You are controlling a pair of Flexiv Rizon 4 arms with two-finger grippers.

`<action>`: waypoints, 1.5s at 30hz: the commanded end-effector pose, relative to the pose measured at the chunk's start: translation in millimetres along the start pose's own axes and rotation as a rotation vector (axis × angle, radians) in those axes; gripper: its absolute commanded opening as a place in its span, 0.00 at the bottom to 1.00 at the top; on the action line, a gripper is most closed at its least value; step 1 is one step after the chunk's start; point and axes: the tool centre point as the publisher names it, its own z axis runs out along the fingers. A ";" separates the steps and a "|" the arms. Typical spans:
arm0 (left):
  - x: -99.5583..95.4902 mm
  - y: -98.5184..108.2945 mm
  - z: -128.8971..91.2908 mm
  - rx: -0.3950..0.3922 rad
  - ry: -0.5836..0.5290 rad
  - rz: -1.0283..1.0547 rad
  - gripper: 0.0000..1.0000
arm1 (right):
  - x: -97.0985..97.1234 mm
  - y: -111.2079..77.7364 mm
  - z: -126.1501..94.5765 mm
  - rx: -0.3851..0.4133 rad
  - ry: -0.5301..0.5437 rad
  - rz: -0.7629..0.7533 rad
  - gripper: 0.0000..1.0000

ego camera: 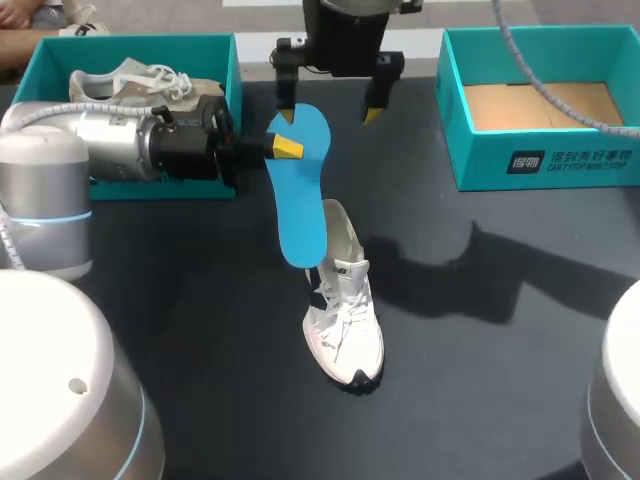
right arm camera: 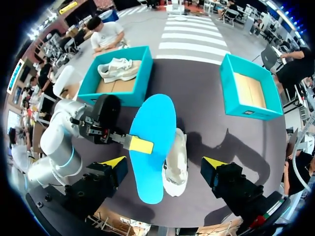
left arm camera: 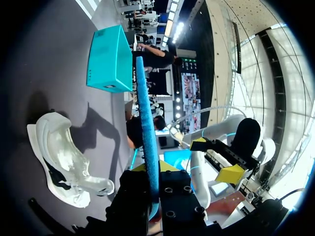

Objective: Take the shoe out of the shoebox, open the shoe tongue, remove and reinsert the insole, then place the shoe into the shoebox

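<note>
My left gripper (ego camera: 285, 148) is shut on the edge of a blue insole (ego camera: 300, 190) and holds it in the air, its flat side facing up. From the left wrist the insole (left arm camera: 146, 128) shows edge-on, pinched between that gripper (left arm camera: 150, 169). A white shoe (ego camera: 345, 310) stands upright on the dark table just below the insole's lower end, its collar wide open (left arm camera: 59, 157). My right gripper (ego camera: 330, 115) hangs open above the insole's upper end, not touching it. From the right wrist, the insole (right arm camera: 151, 142) and shoe (right arm camera: 176, 162) lie under the open right gripper (right arm camera: 164, 163).
A teal shoebox (ego camera: 215, 60) at the back left holds a second white shoe (ego camera: 140, 80). Another teal shoebox (ego camera: 545, 160) at the back right shows only its cardboard floor. My left arm (ego camera: 110, 140) lies across the front of the left box.
</note>
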 end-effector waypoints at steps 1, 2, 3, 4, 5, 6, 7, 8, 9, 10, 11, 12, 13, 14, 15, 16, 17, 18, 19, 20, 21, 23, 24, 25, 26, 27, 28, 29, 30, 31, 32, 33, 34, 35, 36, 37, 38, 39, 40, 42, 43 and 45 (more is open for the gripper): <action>-0.6 0.1 0.1 -0.001 -0.001 0.000 0.00 | -22.0 -5.7 1.3 -0.003 0.428 0.000 1.00; -0.6 0.1 0.1 -0.001 -0.001 0.000 0.00 | -22.4 -5.9 1.9 -0.004 0.448 0.004 1.00; -0.6 0.1 0.1 -0.001 -0.001 0.000 0.00 | -23.5 -6.0 2.9 -0.006 0.474 0.009 1.00; -0.6 0.1 0.1 -0.001 -0.001 0.000 0.00 | -24.3 -6.1 3.6 -0.003 0.508 0.018 1.00; -0.6 0.1 0.1 -0.001 -0.001 0.000 0.00 | -24.9 -6.1 4.3 -0.002 0.534 0.019 1.00; -0.6 0.1 0.1 -0.001 -0.001 0.000 0.00 | -25.1 -6.1 4.8 -0.005 0.561 0.020 1.00; -0.6 0.1 0.1 -0.001 -0.001 0.000 0.00 | -25.6 -6.0 5.8 0.000 0.584 0.022 1.00; -0.6 0.1 0.1 -0.001 -0.001 0.000 0.00 | -26.1 -6.2 7.1 0.003 0.609 0.022 1.00; -0.6 0.1 0.1 -0.001 -0.001 0.000 0.00 | -26.2 -6.4 8.2 -0.004 0.637 0.027 1.00; -0.6 0.1 0.1 -0.001 -0.001 0.000 0.00 | -26.5 -6.4 9.6 -0.006 0.661 0.031 1.00; -0.6 0.1 0.1 -0.001 -0.001 0.000 0.00 | -26.8 -6.6 10.9 0.000 0.676 0.026 1.00; -0.6 0.1 0.1 -0.001 -0.001 0.000 0.00 | -26.6 -7.3 13.2 0.000 0.702 0.025 1.00; -0.6 0.1 0.1 -0.001 -0.001 0.000 0.00 | -27.3 -7.6 15.2 -0.003 0.714 0.032 1.00; -0.6 0.1 0.1 -0.001 -0.001 0.000 0.00 | -28.2 -7.8 16.6 -0.001 0.732 0.031 1.00; -0.6 0.1 0.1 -0.001 -0.001 0.000 0.00 | -28.4 -8.2 17.8 -0.004 0.756 0.036 1.00; -0.6 0.1 0.1 -0.001 -0.001 0.000 0.00 | -28.7 -8.5 18.6 -0.015 0.775 0.047 1.00; -0.6 0.1 0.1 -0.001 -0.001 0.000 0.00 | -29.3 -8.5 19.1 -0.021 0.789 0.050 1.00; -0.6 0.1 0.1 -0.001 -0.001 0.000 0.00 | -29.9 -8.7 19.7 -0.021 0.800 0.054 1.00; -0.6 0.1 0.1 -0.001 -0.001 0.000 0.00 | -30.7 -9.0 20.9 -0.020 0.803 0.058 1.00; -0.6 0.1 0.1 -0.001 -0.001 0.000 0.00 | -31.1 -9.2 21.5 -0.016 0.818 0.063 1.00; -0.6 0.1 0.1 -0.001 -0.001 0.000 0.00 | -31.1 -9.3 22.0 -0.026 0.837 0.066 1.00; -0.6 0.1 0.1 -0.001 -0.001 0.000 0.00 | -31.2 -9.2 22.0 -0.025 0.843 0.067 1.00; -0.6 0.1 0.1 -0.001 -0.001 0.000 0.00 | -31.4 -9.1 21.9 -0.019 0.846 0.063 1.00; -0.6 0.1 0.1 -0.001 -0.001 0.000 0.00 | -31.5 -9.1 21.8 -0.016 0.848 0.063 1.00; -0.6 0.1 0.1 -0.001 -0.001 0.000 0.00 | -31.6 -9.1 21.8 -0.014 0.850 0.063 1.00; -0.6 0.1 0.1 -0.001 -0.001 0.000 0.00 | -32.1 -9.2 21.9 -0.007 0.851 0.058 1.00; -0.6 0.1 0.1 -0.001 -0.001 0.000 0.00 | -32.6 -9.4 22.1 -0.005 0.855 0.058 1.00; -0.6 0.1 0.1 -0.001 -0.001 0.000 0.00 | -32.8 -9.5 22.1 -0.002 0.861 0.057 1.00; -0.6 0.1 0.1 -0.001 -0.001 0.000 0.00 | -33.2 -9.8 22.1 -0.003 0.870 0.055 1.00; -0.6 0.1 0.1 -0.001 -0.001 0.000 0.00 | -33.7 -10.2 21.8 -0.013 0.885 0.059 1.00; -0.6 0.1 0.1 -0.001 -0.001 0.000 0.00 | -34.2 -10.3 21.4 -0.015 0.890 0.062 1.00; -0.6 0.1 0.1 -0.001 -0.001 0.000 0.00 | -34.5 -10.3 21.5 -0.018 0.908 0.058 1.00; -0.6 0.1 0.1 -0.001 -0.001 0.000 0.00 | -34.9 -10.4 21.3 -0.030 0.924 0.059 1.00; -0.6 0.1 0.1 -0.001 -0.001 0.000 0.00 | -35.2 -10.4 21.3 -0.031 0.931 0.057 1.00; -0.6 0.1 0.1 -0.001 -0.001 0.000 0.00 | -35.8 -10.6 21.6 -0.036 0.941 0.055 1.00; -0.6 0.1 0.1 -0.001 -0.001 0.000 0.00 | -36.9 -11.1 23.0 -0.044 0.956 0.051 1.00; -0.6 0.1 0.1 -0.001 -0.001 0.000 0.00 | -37.8 -11.6 24.6 -0.055 0.978 0.053 1.00; -0.6 0.1 0.1 -0.001 -0.001 0.000 0.00 | -38.8 -12.1 26.5 -0.063 0.990 0.053 1.00; -0.6 0.1 0.1 -0.001 -0.001 0.000 0.00 | -39.8 -12.6 28.5 -0.067 0.997 0.053 1.00; -0.6 0.1 0.1 -0.001 -0.001 0.000 0.00 | -41.1 -13.5 32.3 -0.086 1.047 0.056 1.00; -0.6 0.1 0.1 -0.001 -0.001 0.000 0.00 | -42.6 -13.7 34.0 -0.100 1.071 0.060 1.00; -0.6 0.1 0.1 -0.001 -0.001 0.000 0.00 | -45.2 -15.1 39.0 -0.085 1.082 0.073 1.00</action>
